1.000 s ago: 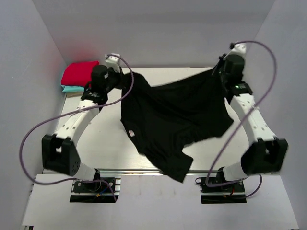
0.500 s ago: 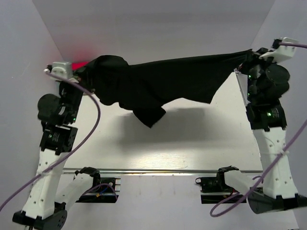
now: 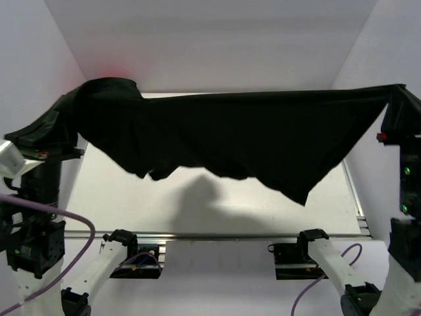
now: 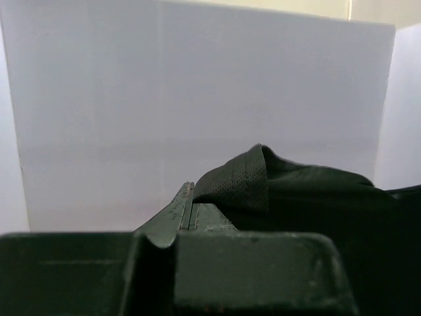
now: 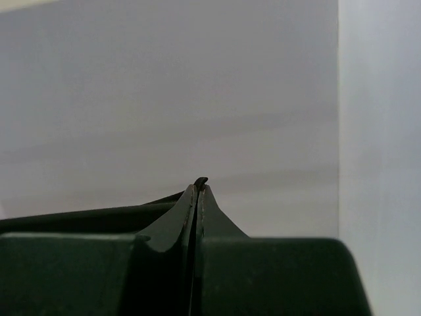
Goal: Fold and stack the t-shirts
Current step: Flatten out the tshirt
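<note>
The large black t-shirt [image 3: 230, 135] hangs stretched wide in the air above the table [image 3: 197, 197], held at both ends. My left gripper [image 3: 69, 108] is shut on its left end, raised high at the left wall; in the left wrist view the cloth [image 4: 263, 181] bunches over my closed fingers [image 4: 187, 197]. My right gripper [image 3: 395, 99] is shut on its right end, raised high at the right wall; in the right wrist view a thin edge of cloth [image 5: 201, 180] pokes out between the closed fingertips. The folded red, teal and tan shirts are hidden behind the black shirt.
White walls enclose the table on the left, back and right. The metal rail [image 3: 217, 234] runs along the table's near edge, with both arm bases [image 3: 131, 253] below it. The shirt's lowest point [image 3: 302, 194] hangs well above the table at right of centre.
Both arms have risen and spread further apart, lifting the black shirt off the table and stretching it out wide. It now hides the back left corner where the red shirt showed.
</note>
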{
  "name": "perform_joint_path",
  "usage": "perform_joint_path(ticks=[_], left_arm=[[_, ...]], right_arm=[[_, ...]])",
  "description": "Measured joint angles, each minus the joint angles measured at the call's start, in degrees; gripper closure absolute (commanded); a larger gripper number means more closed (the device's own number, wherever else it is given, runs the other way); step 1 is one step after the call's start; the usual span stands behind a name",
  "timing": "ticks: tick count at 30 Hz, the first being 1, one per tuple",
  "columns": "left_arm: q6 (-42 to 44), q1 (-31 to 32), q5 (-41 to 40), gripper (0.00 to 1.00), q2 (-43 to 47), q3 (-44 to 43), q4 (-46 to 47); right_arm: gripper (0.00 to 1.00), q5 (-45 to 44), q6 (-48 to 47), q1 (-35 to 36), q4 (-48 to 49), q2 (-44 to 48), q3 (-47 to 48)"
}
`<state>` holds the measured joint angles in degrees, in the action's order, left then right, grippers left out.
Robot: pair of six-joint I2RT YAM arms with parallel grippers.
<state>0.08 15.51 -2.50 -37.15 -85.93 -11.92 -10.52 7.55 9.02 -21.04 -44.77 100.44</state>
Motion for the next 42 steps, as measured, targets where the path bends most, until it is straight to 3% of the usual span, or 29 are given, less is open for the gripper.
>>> perform_joint_path(ticks=[10, 14, 19, 24, 29, 30, 31, 32, 34, 38, 42], left_arm=[[2.49, -0.02, 3.10, 1.00, -2.19, -7.15, -3.26], [2.36, -0.02, 3.19, 1.00, -3.34, -4.79, -2.10], [1.64, -0.09, 1.53, 1.00, -10.40, 4.83, 3.48], [1.36, -0.46, -0.57, 1.00, -27.52, 16.15, 9.22], [1.44, -1.11, -2.38, 1.00, -53.27, 17.31, 13.16], [1.44, -1.29, -2.95, 0.60, -58.73, 15.82, 13.20], [1.42, -1.51, -3.37, 0.22, -63.93, 13.55, 13.33], [1.16, -1.81, -3.89, 0.00, -70.03, 9.31, 11.43], [0.17, -2.38, -4.48, 0.00, -80.72, 0.09, 9.51], [-1.27, -3.21, -4.02, 0.00, -92.41, -12.63, 6.19], [-2.05, -3.78, -2.89, 0.00, -92.06, -13.29, 5.27]], right_arm=[[1.00, 4.94, 1.09, -0.07, -2.27, 5.95, -0.87], [1.00, 5.11, 2.25, -0.33, 0.31, 5.88, -8.74], [1.00, 4.28, 4.55, -0.37, 6.23, 2.21, -23.78], [1.00, 2.01, 6.27, -0.37, 13.90, -12.24, -36.96], [1.00, 0.57, 7.52, -0.44, 18.34, -37.68, -37.94], [0.72, 0.17, 7.54, -0.55, 18.56, -43.47, -35.91], [0.52, 0.17, 7.63, -0.66, 18.88, -49.05, -33.48], [0.34, 0.13, 7.72, -0.81, 16.92, -54.99, -29.35], [0.15, 0.63, 7.80, -1.11, 13.77, -67.47, -17.33], [0.10, 1.29, 6.97, -1.18, 9.09, -81.29, 0.04], [0.10, 1.25, 6.75, -1.18, 6.36, -80.24, 0.57]])
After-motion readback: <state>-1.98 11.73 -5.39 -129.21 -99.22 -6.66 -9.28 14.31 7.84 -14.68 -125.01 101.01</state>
